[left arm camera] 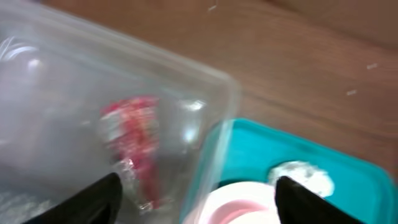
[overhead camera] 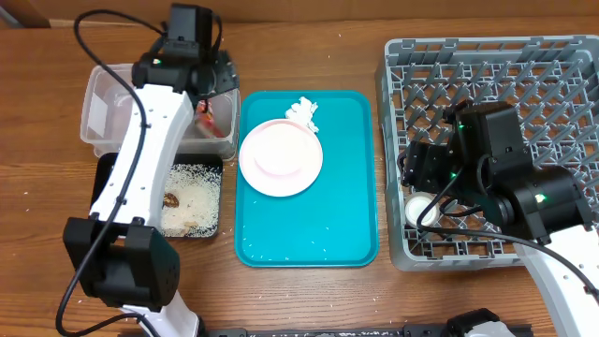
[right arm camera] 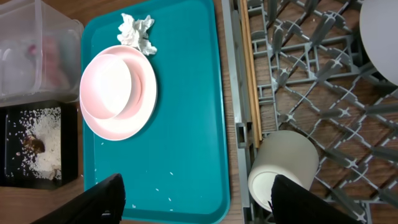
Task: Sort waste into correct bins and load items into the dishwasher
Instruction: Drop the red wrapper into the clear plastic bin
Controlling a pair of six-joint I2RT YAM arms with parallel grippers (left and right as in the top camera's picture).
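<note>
A pink plate with a pink bowl [overhead camera: 280,155] on it sits on the teal tray [overhead camera: 309,234]; it also shows in the right wrist view [right arm camera: 118,90]. A crumpled white napkin [overhead camera: 304,112] lies at the tray's far edge. A red wrapper [left arm camera: 134,146] lies inside the clear plastic bin [overhead camera: 117,103]. My left gripper [left arm camera: 196,202] is open and empty over the bin's right wall. My right gripper [right arm camera: 196,205] is open and empty over the dish rack's left part. A white cup [right arm camera: 283,168] stands on end in the grey dish rack [overhead camera: 487,65].
A black bin [overhead camera: 192,201] with rice and food scraps stands in front of the clear bin. A white dish [right arm camera: 382,34] stands in the rack's far part. A wooden chopstick [right arm camera: 250,74] lies along the rack's left edge. Rice grains dot the tray.
</note>
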